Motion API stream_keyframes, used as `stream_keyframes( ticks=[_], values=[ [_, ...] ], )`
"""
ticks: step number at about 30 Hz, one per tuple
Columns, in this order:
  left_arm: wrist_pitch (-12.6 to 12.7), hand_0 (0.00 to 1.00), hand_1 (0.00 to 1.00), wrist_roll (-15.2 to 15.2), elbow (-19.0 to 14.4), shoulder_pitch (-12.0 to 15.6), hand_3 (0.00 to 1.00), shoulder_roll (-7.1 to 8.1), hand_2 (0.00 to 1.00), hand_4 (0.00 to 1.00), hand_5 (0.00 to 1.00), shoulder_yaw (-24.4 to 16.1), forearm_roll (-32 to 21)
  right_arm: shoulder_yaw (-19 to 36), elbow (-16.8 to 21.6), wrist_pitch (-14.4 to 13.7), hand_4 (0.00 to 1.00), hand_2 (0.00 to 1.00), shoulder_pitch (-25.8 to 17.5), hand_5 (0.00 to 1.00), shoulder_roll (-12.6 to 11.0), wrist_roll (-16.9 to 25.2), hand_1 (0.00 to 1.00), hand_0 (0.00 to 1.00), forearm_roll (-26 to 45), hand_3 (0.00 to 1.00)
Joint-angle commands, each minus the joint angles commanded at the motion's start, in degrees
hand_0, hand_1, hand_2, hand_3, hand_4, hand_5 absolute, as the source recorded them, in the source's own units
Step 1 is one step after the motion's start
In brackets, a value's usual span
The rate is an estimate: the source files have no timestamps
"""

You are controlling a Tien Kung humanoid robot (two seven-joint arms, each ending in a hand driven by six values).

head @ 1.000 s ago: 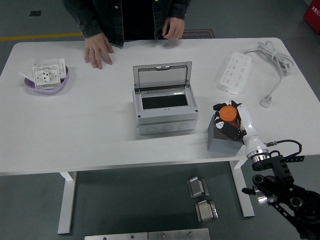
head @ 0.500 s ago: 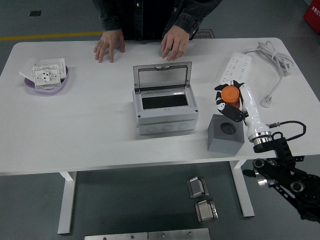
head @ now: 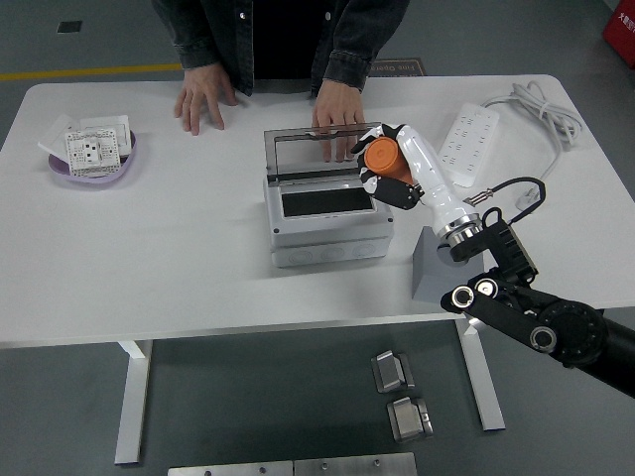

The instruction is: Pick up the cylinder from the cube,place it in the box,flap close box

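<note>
the right hand [head: 389, 171], holding the orange cylinder [head: 381, 157] tight, has lifted it off the grey cube [head: 429, 270] and swung it toward ten o'clock to the open box [head: 324, 203] right edge, so dropping it in looks next.

White desk [head: 198, 258] with rounded corners. Resting directly on it: a grey box [head: 325, 216] at centre, its clear lid raised upright; a grey cube [head: 433, 266] near the front edge, right of the box; a white power strip [head: 466, 144] with coiled cable [head: 541, 109] at far right; a purple dish [head: 94, 164] holding white socket plates at far left. A person's two hands [head: 201, 99] rest along the far edge.
</note>
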Motion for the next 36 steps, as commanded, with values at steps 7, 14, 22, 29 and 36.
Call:
stream_keyframes(
  ticks=[7, 14, 22, 29, 36],
  values=[
    [0.0, 0.655, 0.655, 0.3, 0.0, -0.2, 0.651, 0.29, 0.613, 0.674, 0.425, -0.7, 1.0, -7.0, -4.3, 1.8, 0.002, 0.292, 5.5, 0.002, 2.1, -3.0, 0.032, 0.002, 0.3, 0.203],
    [0.0, 0.655, 0.655, 0.7, 0.0, -0.4, 0.651, 0.49, 0.613, 0.674, 0.426, -1.3, 2.0, -14.1, -10.3, 2.5, 0.002, 0.288, 10.7, 0.002, 3.9, -2.7, 0.033, 0.002, 4.3, 0.201],
    [0.0, 0.655, 0.656, 0.9, 0.0, -0.7, 0.65, 0.58, 0.612, 0.673, 0.425, -1.8, 2.8, -21.7, -15.0, 3.4, 0.002, 0.287, 15.4, 0.002, 6.1, -1.2, 0.04, 0.002, 7.8, 0.201],
    [-0.1, 0.655, 0.656, 0.8, 0.0, -1.0, 0.648, 0.57, 0.612, 0.668, 0.422, -1.7, 2.7, -23.9, -17.2, 5.7, 0.002, 0.299, 17.5, 0.002, 7.4, 0.2, 0.059, 0.002, 8.2, 0.256],
    [0.0, 0.655, 0.655, 0.6, -0.2, -1.2, 0.647, 0.53, 0.611, 0.665, 0.422, -1.2, 2.6, -25.4, -19.3, 8.3, 0.216, 0.479, 18.8, 0.002, 8.3, -0.1, 0.169, 0.002, 4.6, 0.62]
  ],
)
